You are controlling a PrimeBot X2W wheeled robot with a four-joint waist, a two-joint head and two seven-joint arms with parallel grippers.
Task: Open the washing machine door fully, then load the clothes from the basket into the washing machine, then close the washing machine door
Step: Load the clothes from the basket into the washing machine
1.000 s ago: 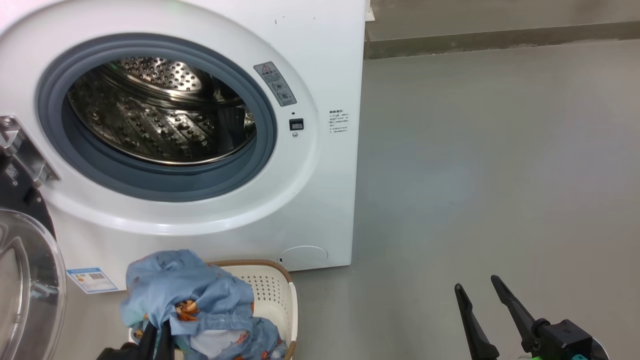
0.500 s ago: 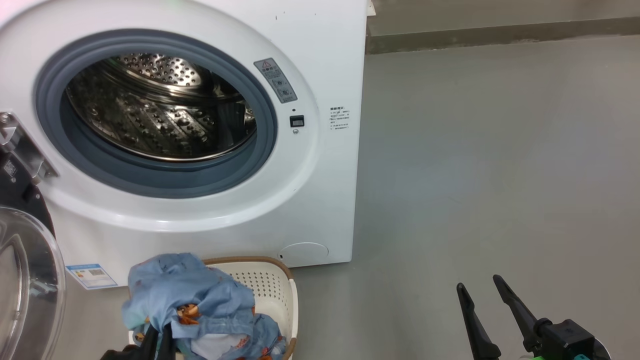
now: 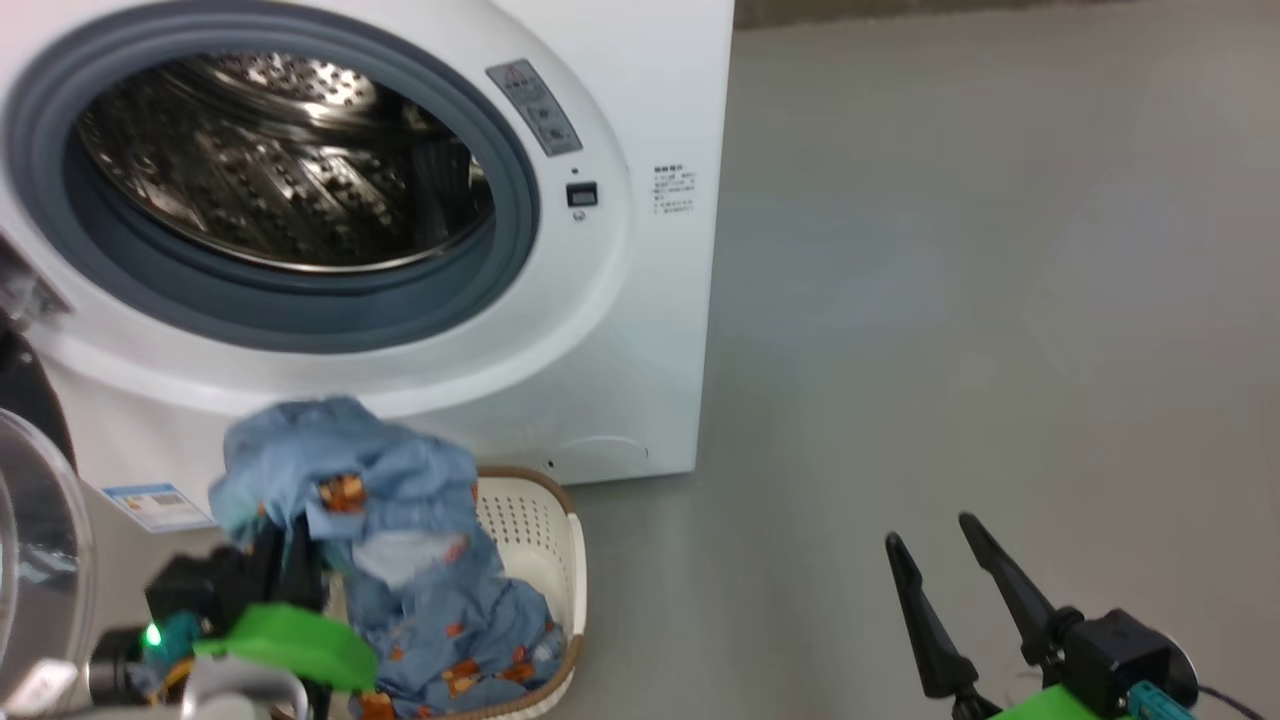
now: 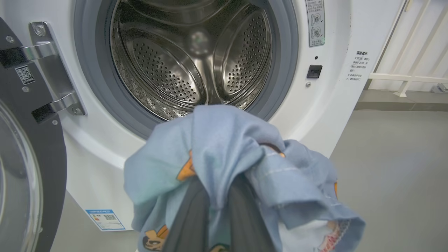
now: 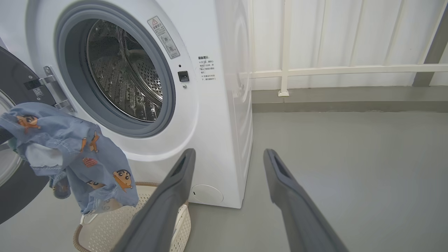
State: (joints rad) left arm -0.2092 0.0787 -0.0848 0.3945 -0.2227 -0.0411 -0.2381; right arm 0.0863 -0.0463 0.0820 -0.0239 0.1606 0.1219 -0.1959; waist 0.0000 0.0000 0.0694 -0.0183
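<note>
Over the basket (image 3: 545, 560), our left gripper (image 4: 217, 196) is clamped on the clothes (image 3: 390, 500), which hang before the washing machine (image 3: 640, 300) (its door (image 4: 52, 157) swung wide). Our right gripper (image 3: 930, 530) hovers over the floor (image 3: 950, 300), fingers spread, empty.

Left claw (image 3: 288, 548) and right claw (image 3: 928, 532) are showing dark fingers (image 5: 164, 206) and green-trimmed wrists.
The right claw's two long dark-grey fingers are tapering to blunt tips, each with a shallow recess near the end, and are rising from a black block (image 3: 1110, 650) with a green plate (image 3: 1040, 708), a teal connector (image 3: 1150, 700) and a thin dark cable (image 3: 1222, 695) beside it. The left wrist is wearing a green cover (image 3: 285, 645) over a black housing (image 3: 195, 590), a small green light (image 3: 152, 634) is glowing, and a pale rounded forearm (image 3: 235, 695) is showing beneath.
</note>
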